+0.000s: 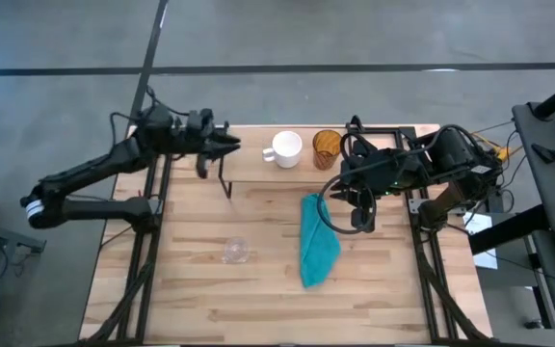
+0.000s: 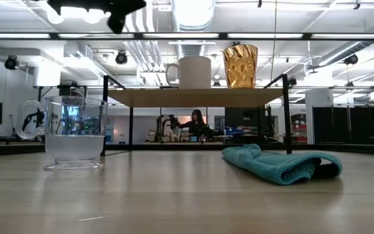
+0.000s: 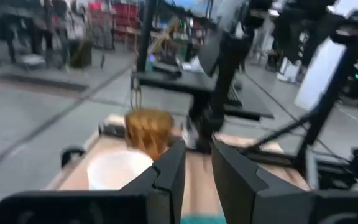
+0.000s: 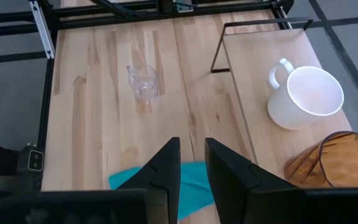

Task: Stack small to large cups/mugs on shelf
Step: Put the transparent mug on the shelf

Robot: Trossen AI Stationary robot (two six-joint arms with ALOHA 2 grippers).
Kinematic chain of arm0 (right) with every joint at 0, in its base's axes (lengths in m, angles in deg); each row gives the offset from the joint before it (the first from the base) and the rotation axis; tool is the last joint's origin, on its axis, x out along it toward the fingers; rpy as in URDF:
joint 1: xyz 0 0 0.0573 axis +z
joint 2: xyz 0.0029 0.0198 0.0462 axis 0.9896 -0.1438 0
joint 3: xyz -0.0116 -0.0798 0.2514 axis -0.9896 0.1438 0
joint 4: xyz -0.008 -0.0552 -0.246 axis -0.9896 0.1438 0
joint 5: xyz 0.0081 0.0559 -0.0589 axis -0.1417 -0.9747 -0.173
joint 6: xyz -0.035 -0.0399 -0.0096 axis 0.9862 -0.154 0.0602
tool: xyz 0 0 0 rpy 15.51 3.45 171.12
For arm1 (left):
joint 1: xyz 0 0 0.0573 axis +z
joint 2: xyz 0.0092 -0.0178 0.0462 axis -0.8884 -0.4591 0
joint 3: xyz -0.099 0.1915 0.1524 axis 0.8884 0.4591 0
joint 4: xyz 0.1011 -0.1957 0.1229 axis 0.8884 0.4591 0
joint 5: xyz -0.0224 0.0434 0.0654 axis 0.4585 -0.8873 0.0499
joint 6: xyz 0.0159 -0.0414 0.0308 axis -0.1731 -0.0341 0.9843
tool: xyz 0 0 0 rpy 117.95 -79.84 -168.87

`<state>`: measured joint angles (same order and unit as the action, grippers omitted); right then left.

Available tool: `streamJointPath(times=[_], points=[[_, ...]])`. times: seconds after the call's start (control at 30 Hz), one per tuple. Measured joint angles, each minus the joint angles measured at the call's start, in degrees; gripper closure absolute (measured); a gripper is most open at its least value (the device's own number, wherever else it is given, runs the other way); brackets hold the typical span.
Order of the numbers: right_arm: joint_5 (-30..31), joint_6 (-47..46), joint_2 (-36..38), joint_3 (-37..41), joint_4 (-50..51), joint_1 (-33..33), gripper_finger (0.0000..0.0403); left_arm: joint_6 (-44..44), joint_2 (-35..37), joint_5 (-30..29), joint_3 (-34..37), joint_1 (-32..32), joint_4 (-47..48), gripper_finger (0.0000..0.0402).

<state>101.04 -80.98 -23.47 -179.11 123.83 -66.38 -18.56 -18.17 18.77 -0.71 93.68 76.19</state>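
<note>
The shelf (image 1: 258,170) stands at the table's far middle. On its board the white mug (image 1: 286,148) and the amber cup (image 1: 327,146) stand upright side by side, handle of the mug toward the left. The small clear glass (image 1: 236,251) stands upright on the tabletop, nearer the front. My left gripper (image 1: 231,146) hangs level above the shelf's left end, pointing at the mug, open by a narrow gap (image 3: 196,171) and holding nothing. My right gripper (image 4: 192,163) hovers over the teal cloth, slanting down, open by a narrow gap, holding nothing.
A teal cloth (image 1: 316,241) lies crumpled on the table right of the middle, in front of the shelf. Black frame rails (image 1: 147,241) run along both table sides. Bare wood lies around the clear glass (image 2: 75,133) and toward the near edge.
</note>
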Motion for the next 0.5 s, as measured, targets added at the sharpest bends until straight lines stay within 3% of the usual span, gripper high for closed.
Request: streamJointPath(times=[0.27, 0.5], points=[[0.02, 0.0, 0.0, 0.0, -5.77, 0.0, 0.0335, -1.68, 10.87, 1.89, 0.03, -0.73, 24.11, 0.0336], [0.28, 4.52, 0.02, 0.0, -13.96, -0.11, 0.0335, -8.05, 15.51, 1.84, 0.14, -4.35, 36.1, 0.0336]])
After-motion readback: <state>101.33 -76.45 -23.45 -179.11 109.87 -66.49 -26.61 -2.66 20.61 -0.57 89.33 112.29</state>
